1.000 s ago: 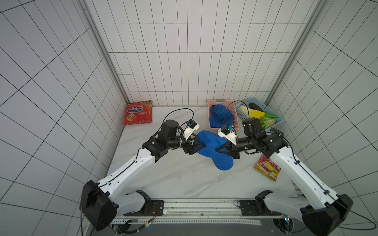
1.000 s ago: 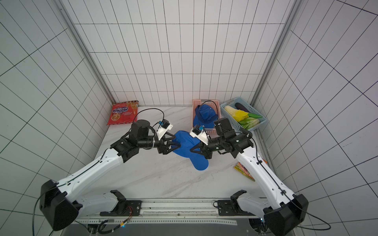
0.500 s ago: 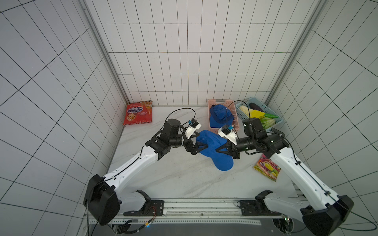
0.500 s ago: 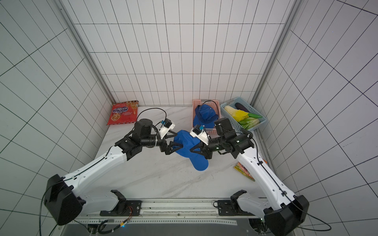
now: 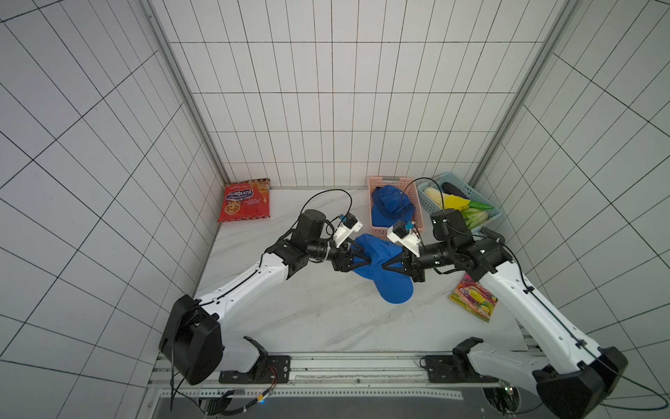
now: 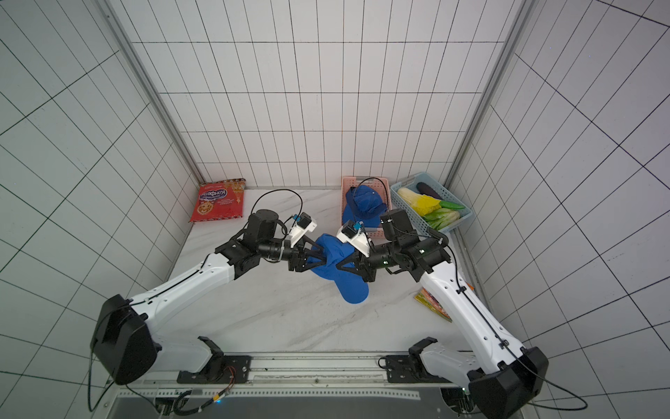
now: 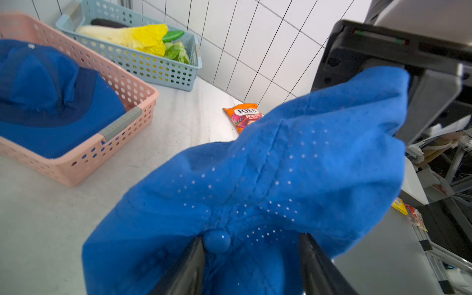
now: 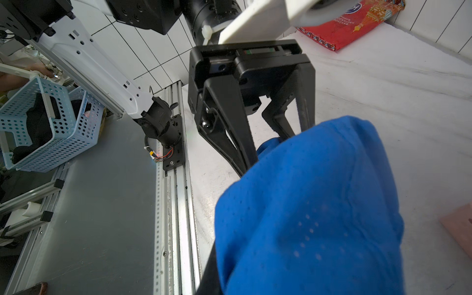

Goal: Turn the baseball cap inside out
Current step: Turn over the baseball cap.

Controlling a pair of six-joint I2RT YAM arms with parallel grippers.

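Item: cap (image 5: 384, 286), blue perforated cloth, top button (image 7: 217, 241) showing in left wrist view. Loc.: mid-table, strung between my two claws, crown bunched, peak toward the front rail and well above the top, not touching it. R claw (image 5: 386, 264): clenched on a fold of the crown. L claw (image 5: 368, 258): jaws partway apart w/ crown cloth between them, button just beside one finger (image 7: 189, 268); can't tell if they bite. Surface: table (image 5: 308, 319), white w/ faint grey veining, matt. Back edge, my right: pink basket (image 5: 379, 232) holding a 2nd blue cap (image 5: 389, 205); just beside it a blue basket (image 5: 429, 208) w/ veg (image 5: 455, 201), yellow, green, one dark purple. Back corner, my left: red snack bag (image 5: 244, 199), propped against the wall. By my R arm, near the table's side edge: small candy bag (image 5: 473, 301), lying flat. Room: three walls (image 5: 326, 109) of white tile w/ dark grout, alu posts (image 5: 190, 109) in the corners. Front: alu rail (image 5: 326, 379) carrying both arm bases. Beyond the rail, right wrist view: grey deck (image 8: 102, 204) and another blue basket (image 8: 38, 122) w/ dark contents.
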